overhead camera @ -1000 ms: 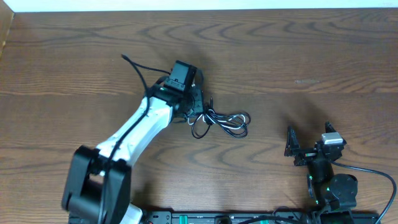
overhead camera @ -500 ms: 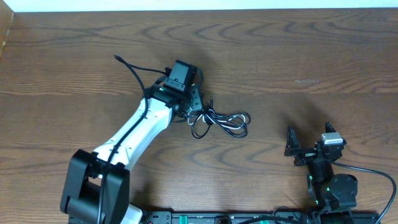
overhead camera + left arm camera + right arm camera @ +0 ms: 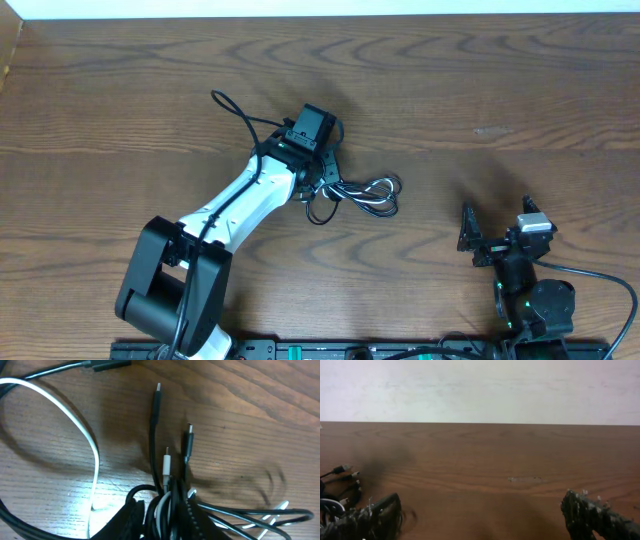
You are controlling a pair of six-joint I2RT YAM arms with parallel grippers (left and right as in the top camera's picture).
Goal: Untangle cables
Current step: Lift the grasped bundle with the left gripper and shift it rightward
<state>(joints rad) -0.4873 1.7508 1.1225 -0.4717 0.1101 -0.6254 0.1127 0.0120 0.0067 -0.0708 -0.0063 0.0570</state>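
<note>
On wood-grain table [image 3: 500, 80]: tangled cables [image 3: 360, 195]; pale wall [image 3: 480, 385] behind.

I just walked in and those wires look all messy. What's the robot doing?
The robot is sorting out a knot of thin black and white cables on the brown wooden table. Its left tool is down on the knot, closed on strands of both colours. The plug ends poke out just past it. The right tool is open and sits off to the side, touching nothing. The cables are not yet untangled.
</note>
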